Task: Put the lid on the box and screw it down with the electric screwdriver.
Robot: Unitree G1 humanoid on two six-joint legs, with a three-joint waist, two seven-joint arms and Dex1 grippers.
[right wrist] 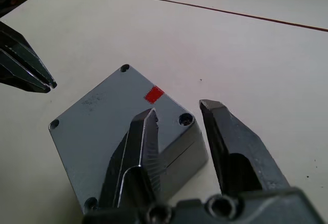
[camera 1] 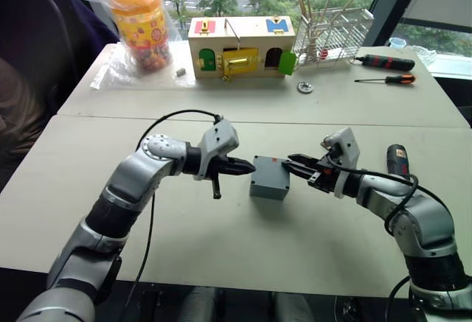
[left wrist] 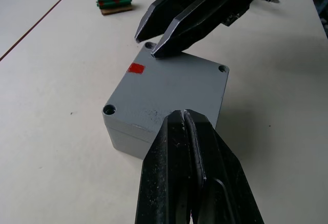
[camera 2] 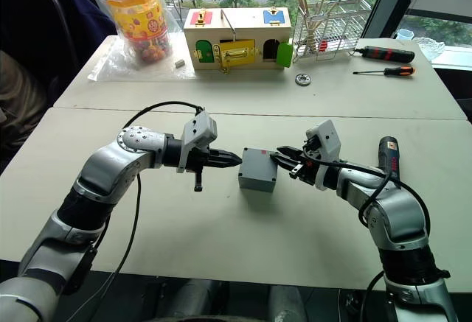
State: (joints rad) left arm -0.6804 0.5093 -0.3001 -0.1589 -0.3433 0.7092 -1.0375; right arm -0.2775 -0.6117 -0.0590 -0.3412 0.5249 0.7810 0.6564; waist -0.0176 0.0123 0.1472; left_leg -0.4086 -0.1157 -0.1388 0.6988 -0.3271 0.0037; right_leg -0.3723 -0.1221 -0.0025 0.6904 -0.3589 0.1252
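The box (camera 1: pixel 270 177) sits near the middle of the near table (camera 1: pixel 221 241) with the lid (left wrist: pixel 169 88) already resting on top of it, a seam between the two visible along the side and a small red mark near one corner of the lid. The left gripper (camera 1: pixel 249 166) points at the box from the robot's left, its fingers pressed together and grasping nothing, the tips just at the box's edge; whether they touch it is hard to tell. The right gripper (camera 1: pixel 293 161) comes in from the opposite side with its fingers parted, one tip over the lid's corner, the other out past the box's side. The corner screw holes look dark, and it is unclear whether screws sit in them. The electric screwdriver (camera 1: pixel 398 162) lies on the table at the robot's right, partly hidden behind the right arm.
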